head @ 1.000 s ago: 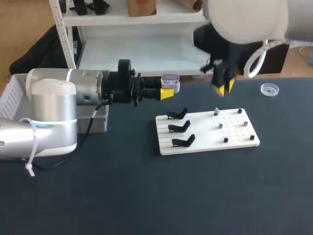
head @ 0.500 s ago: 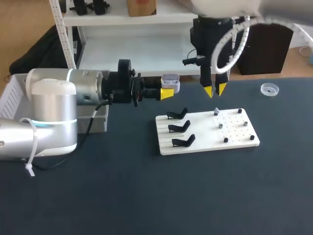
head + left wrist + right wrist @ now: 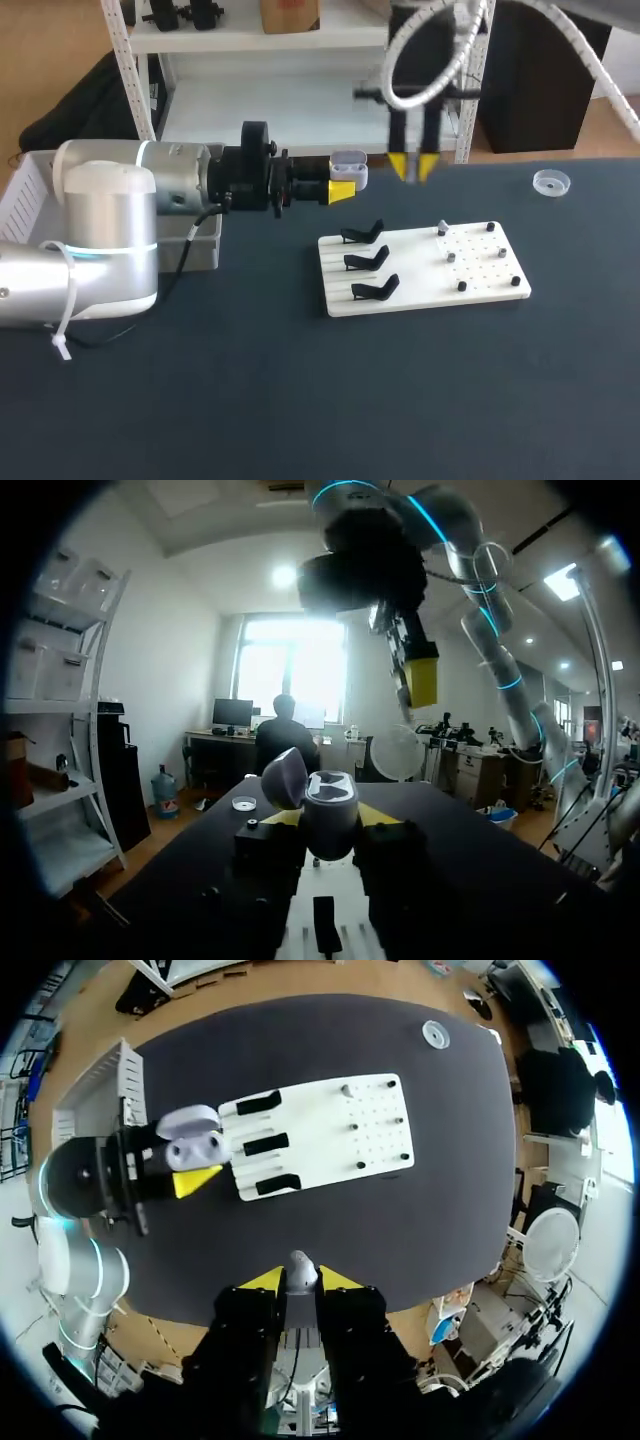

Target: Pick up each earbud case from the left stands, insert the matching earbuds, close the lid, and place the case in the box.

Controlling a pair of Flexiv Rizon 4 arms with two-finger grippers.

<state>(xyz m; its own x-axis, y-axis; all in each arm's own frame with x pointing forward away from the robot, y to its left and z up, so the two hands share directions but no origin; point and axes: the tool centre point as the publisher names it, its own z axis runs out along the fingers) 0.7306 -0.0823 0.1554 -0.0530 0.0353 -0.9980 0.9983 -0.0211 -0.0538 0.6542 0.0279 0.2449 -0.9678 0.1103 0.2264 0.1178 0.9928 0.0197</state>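
Left gripper [image 3: 343, 183] is clamping the open-lidded case [image 3: 348, 167]; right gripper [image 3: 411, 166] is hovering nearby, pinching a white earbud [image 3: 300, 1268].

I have the white rounded earbud case [image 3: 349, 166], lid hinged open, clamped in my left gripper [image 3: 341, 187] above the table. A white earbud [image 3: 300, 1263] is pinched in my right gripper [image 3: 300, 1280].

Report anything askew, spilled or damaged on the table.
Nothing stands out. The white board lies flat, its three black stands empty; the left gripper holds the open earbud case, the right gripper an earbud. A small clear dish lies apart.
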